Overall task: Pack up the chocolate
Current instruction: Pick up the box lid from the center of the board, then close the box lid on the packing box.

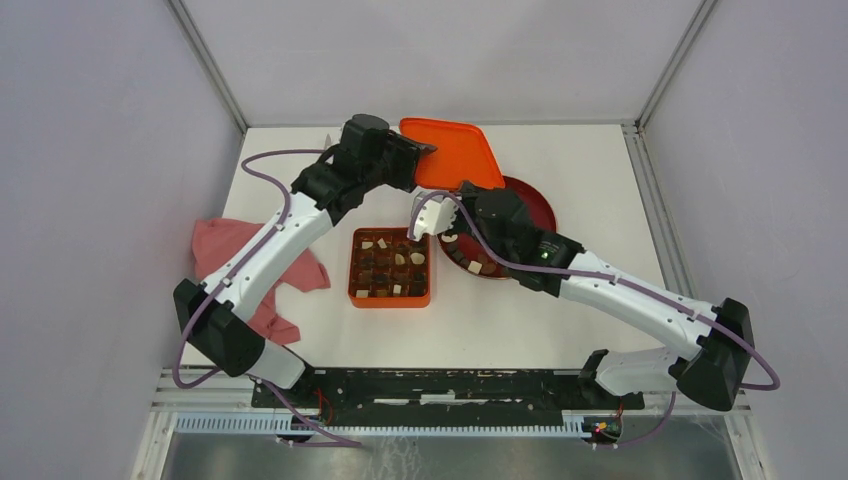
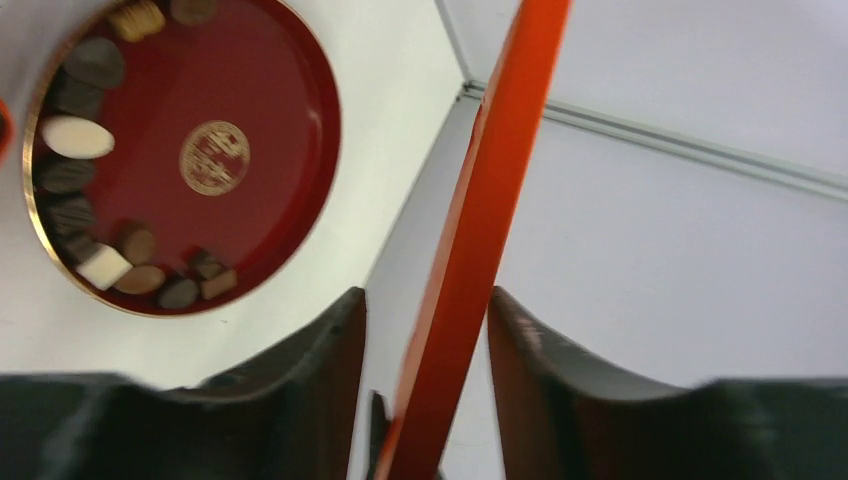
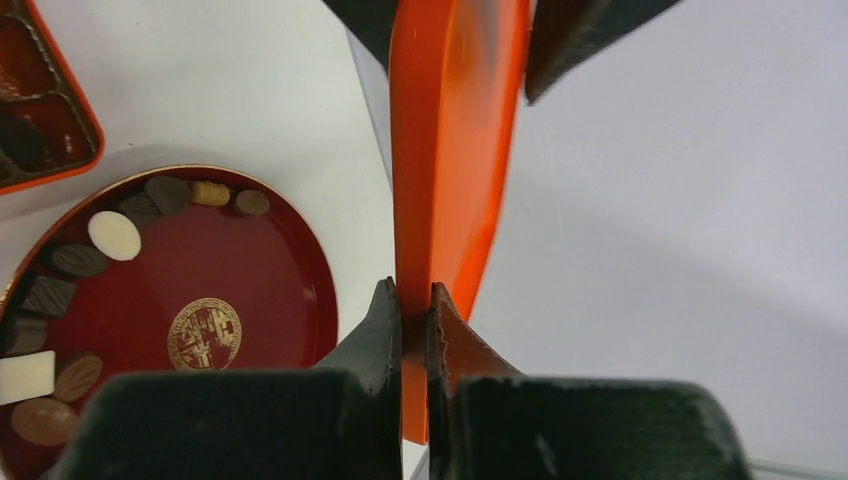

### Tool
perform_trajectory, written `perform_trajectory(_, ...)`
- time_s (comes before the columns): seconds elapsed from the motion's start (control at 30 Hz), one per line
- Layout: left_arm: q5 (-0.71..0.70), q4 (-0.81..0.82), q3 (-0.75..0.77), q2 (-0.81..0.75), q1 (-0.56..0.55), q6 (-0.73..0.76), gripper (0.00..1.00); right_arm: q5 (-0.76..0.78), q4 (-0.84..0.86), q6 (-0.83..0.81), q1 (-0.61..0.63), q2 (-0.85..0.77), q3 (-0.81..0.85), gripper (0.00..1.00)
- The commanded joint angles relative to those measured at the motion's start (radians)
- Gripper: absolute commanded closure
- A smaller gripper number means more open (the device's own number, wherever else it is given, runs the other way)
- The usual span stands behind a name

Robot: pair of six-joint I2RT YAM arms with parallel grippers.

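Right gripper [image 3: 414, 300] is pinched shut on one edge of the orange lid [image 3: 450, 150], which is held tilted in the air. Left gripper [image 2: 425, 297] brackets the same lid with its jaws apart and a gap on either side, so it carries nothing. Chocolate [image 2: 75, 137] rings the red plate [image 2: 270, 120] and sits in cells of the box [image 1: 390, 297] just beside it. We judge the step is best done by drawing the left arm clear first, then levelling the lid and squaring it over the box. We cannot tell whether every cell is filled. The top view hides some of the fingertips, and the left wrist view is blurred.
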Motion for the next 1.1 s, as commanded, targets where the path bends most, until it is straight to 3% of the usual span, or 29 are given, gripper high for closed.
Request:
perform_trajectory(0.0,0.013,0.077,-0.013,-0.082,0.001,-0.056,0.35,-0.076,-0.022,0.043,-0.016,-0.035,0.044,1.0)
perform_trajectory(0.07,-0.024,0.066,-0.023,-0.113,0.002,-0.045,0.19,-0.16,-0.068,0.083,-0.051,-0.044,0.073,1.0)
perform_trajectory(0.17,-0.112,0.025,-0.03,-0.176,0.018,0.022,0.05,-0.318,-0.147,0.162,-0.132,-0.065,0.113,1.0)
perform_trajectory(0.3,-0.257,-0.029,-0.049,-0.283,0.033,0.226,0.03,-0.6,-0.223,0.302,-0.284,-0.093,0.142,1.0)
perform_trajectory(0.4,-0.279,-0.02,-0.099,-0.378,0.034,0.499,0.02,-0.815,-0.231,0.438,-0.408,-0.108,0.127,1.0)
perform_trajectory(0.47,-0.214,0.029,-0.174,-0.463,0.033,0.752,0.0,-0.948,-0.209,0.553,-0.475,-0.106,0.104,1.0)
perform_trajectory(0.57,-0.149,0.049,-0.31,-0.595,0.032,1.062,0.0,-1.194,-0.084,0.802,-0.572,-0.079,0.047,1.0)
perform_trajectory(0.67,-0.108,0.098,-0.454,-0.722,0.034,1.248,0.0,-1.395,0.167,1.108,-0.617,-0.04,-0.033,1.0)
perform_trajectory(0.83,-0.026,0.237,-0.62,-0.839,0.034,1.294,0.0,-1.544,0.594,1.566,-0.62,0.048,-0.107,1.0)
perform_trajectory(0.93,0.039,0.226,-0.602,-0.793,0.041,1.299,0.0,-1.571,0.631,1.61,-0.62,0.067,-0.118,1.0)
perform_trajectory(1.07,0.379,0.291,-0.562,-0.686,0.184,1.256,0.0,-1.615,0.634,1.597,-0.622,0.065,-0.132,1.0)
